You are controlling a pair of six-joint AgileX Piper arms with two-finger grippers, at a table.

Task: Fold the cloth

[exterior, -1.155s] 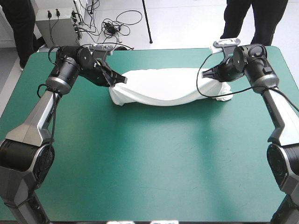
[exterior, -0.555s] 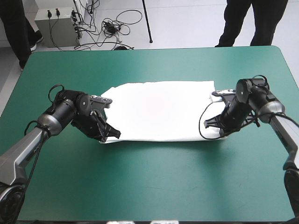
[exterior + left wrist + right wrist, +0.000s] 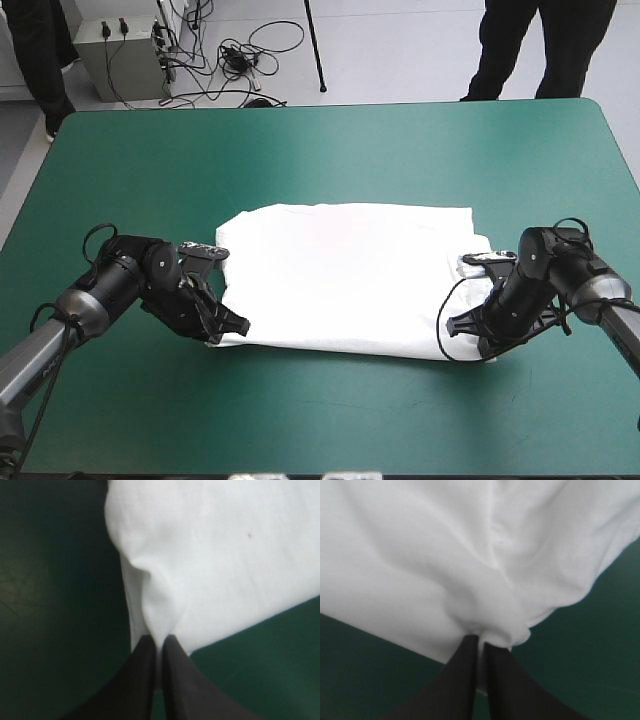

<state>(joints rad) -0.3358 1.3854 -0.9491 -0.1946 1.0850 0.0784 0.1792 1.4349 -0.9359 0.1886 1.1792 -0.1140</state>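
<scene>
**Both near corners pinched**

On my left, the left gripper [image 3: 233, 324] is clamped tight on the near-left corner of the T-shirt [image 3: 340, 275], with soft white fabric bunching into a narrow ridge at the pinch. The shirt lies as a broad, mostly smooth rectangle in the middle of the teal-green table [image 3: 300, 140]. On my right, the right gripper [image 3: 457, 325] is clamped on the rumpled, creased near-right corner.

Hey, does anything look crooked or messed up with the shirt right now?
Nothing serious. The T-shirt lies spread flat, a near corner pinched in each gripper. Only the end by the right gripper is rumpled, with a bunched lobe bulging past the edge; the end by the left gripper is smoother.
</scene>
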